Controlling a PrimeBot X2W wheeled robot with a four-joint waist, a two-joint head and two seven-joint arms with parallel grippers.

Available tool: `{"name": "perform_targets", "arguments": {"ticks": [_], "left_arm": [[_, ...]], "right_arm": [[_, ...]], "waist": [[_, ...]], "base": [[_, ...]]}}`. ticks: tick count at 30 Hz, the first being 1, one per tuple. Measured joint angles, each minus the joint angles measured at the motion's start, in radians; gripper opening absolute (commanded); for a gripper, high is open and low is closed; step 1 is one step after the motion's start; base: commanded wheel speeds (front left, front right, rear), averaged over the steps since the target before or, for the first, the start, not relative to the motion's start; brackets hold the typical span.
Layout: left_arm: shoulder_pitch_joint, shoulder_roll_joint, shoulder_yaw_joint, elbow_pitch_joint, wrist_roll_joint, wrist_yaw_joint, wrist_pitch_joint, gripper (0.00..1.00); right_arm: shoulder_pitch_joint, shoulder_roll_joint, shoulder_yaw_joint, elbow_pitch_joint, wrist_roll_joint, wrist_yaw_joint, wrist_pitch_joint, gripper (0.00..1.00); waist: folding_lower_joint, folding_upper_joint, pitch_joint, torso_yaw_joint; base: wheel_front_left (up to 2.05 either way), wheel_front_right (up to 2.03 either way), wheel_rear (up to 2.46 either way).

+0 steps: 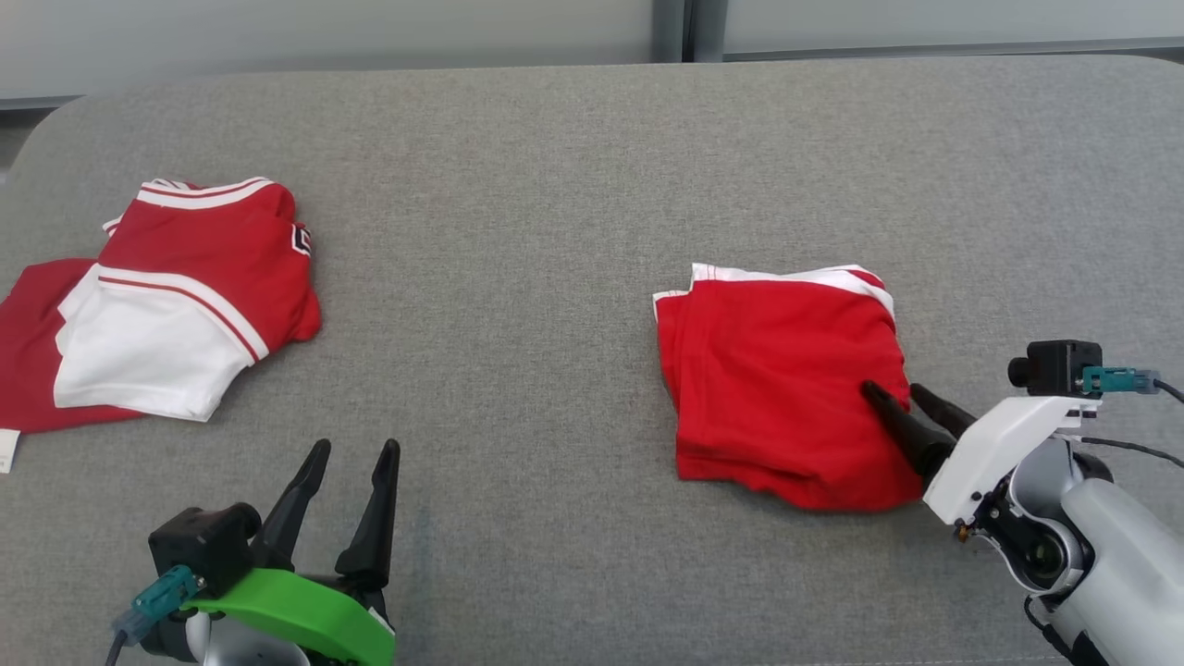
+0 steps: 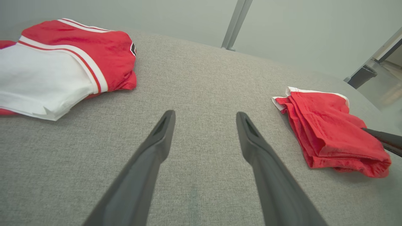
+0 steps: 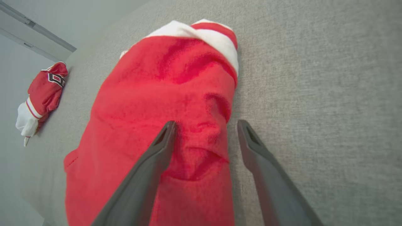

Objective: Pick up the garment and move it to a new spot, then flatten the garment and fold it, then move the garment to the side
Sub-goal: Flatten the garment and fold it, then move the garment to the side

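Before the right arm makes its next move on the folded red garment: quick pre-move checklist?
1. Right claw open: ok, one finger over the cloth, the other just off its edge.
2. Right claw touching the cloth: cannot tell.
3. Folded garment compact: ok, layers stacked, white band at the far edge.
4. Left claw open and empty: ok, over bare table.
5. Red-and-white pile apart from the folded garment: ok, bare table between them.
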Motion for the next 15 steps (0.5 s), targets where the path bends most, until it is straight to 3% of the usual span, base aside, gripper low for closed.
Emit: {"name": "perform_targets", "arguments": {"ticks": [4,5,6,7,9,15], "left_arm": [[-0.010,-0.004,-0.014,0.000,0.000,0.000,0.003,1.00],[-0.013,-0.005,-0.016,0.000,0.000,0.000,0.004,1.00],[-0.016,-0.006,-0.016,0.000,0.000,0.000,0.004,1.00],[-0.019,-0.006,-0.015,0.000,0.000,0.000,0.004,1.00],[-0.019,-0.006,-0.011,-0.001,0.000,0.000,0.003,1.00],[-0.020,-0.006,-0.002,-0.008,0.000,0.000,0.004,1.00]], "right_arm": [[0.000,0.021,-0.002,0.035,0.034,0.000,0.038,1.00],[0.000,0.020,-0.005,0.040,0.042,0.000,0.040,0.80],[-0.001,0.020,-0.008,0.041,0.050,0.002,0.046,0.16],[-0.003,0.020,-0.014,0.041,0.064,0.008,0.052,0.00],[-0.012,0.015,-0.017,0.037,0.077,0.016,0.072,0.00],[-0.159,-0.152,-0.035,0.042,0.018,0.013,0.167,0.00]], "waist": [[0.0000,0.0000,0.008,0.019],[0.0000,0.0000,0.011,0.025],[0.0000,0.0000,0.013,0.031],[0.0000,0.0000,0.015,0.036],[0.0000,0.0000,0.023,0.046],[0.0000,0.0000,0.063,0.058]], "base": [[0.00,0.00,0.00],[0.00,0.00,0.00],[0.00,0.00,0.00],[0.00,0.00,0.00],[0.00,0.00,0.00],[0.00,0.00,0.00]]}}
